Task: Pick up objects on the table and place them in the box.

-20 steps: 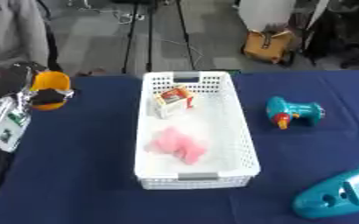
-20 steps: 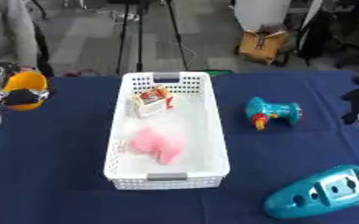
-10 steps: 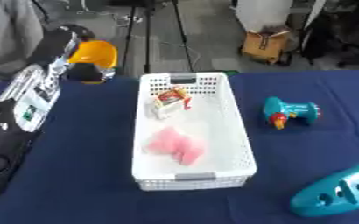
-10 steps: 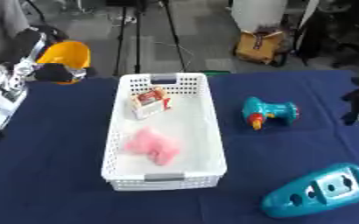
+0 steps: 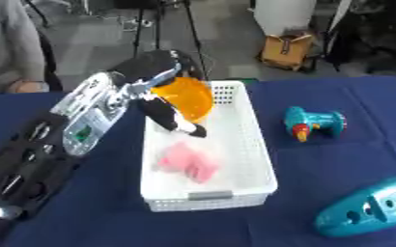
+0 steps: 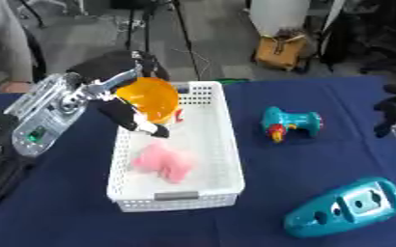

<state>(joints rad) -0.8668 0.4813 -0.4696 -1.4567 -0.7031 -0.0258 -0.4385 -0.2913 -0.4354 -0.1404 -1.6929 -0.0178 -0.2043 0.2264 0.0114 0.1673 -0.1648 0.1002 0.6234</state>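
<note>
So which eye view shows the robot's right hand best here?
The right eye view: the right hand shows at the right edge, dark and above the blue table, though whether its fingers are open is unclear. The left eye view does not show it at all.

A lab or workshop space is suggested — a table covered in dark blue cloth [image 5: 336, 159] is set on a grey floor [image 5: 227, 34], with black tripod legs [image 5: 163, 24] and loose cables seen behind it. A yellow tool bag [image 5: 286, 50] and a white cylinder [image 5: 282, 14] are stood nearby.
</note>
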